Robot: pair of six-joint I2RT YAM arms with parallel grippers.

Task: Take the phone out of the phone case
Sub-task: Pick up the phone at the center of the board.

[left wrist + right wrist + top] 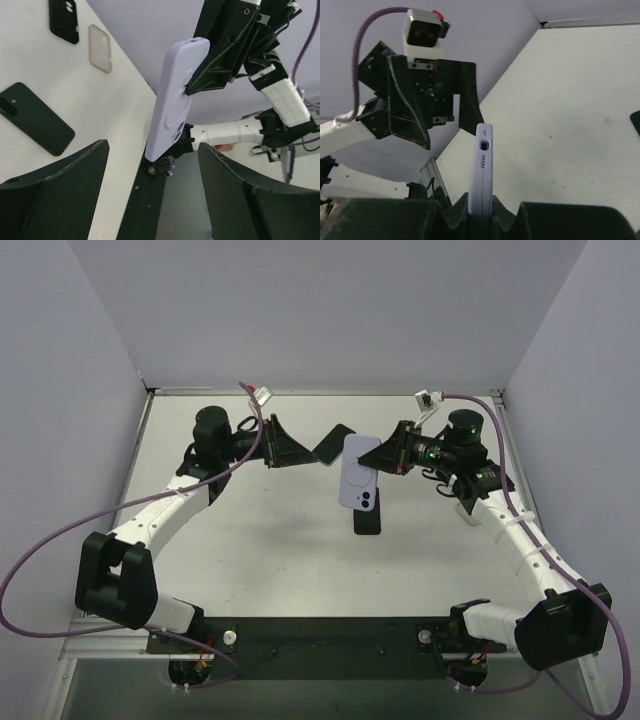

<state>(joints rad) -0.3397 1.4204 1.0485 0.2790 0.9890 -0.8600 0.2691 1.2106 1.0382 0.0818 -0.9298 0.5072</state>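
A lavender phone case point(359, 485) with the phone in it hangs above the table middle, back with camera holes facing up. My right gripper point(384, 457) is shut on its upper end. In the right wrist view the case's port edge point(482, 165) stands up between my shut fingers point(481, 214). My left gripper point(300, 450) is open and empty, just left of the case and apart from it. In the left wrist view the case point(172, 100) hangs ahead of my spread fingers point(240, 190), with the right gripper point(220, 55) holding it.
A black phone point(333, 443) lies on the table between the grippers. Another black phone point(367, 522) lies under the lavender one. A beige case point(100, 48) and a black case point(64, 20) lie farther off.
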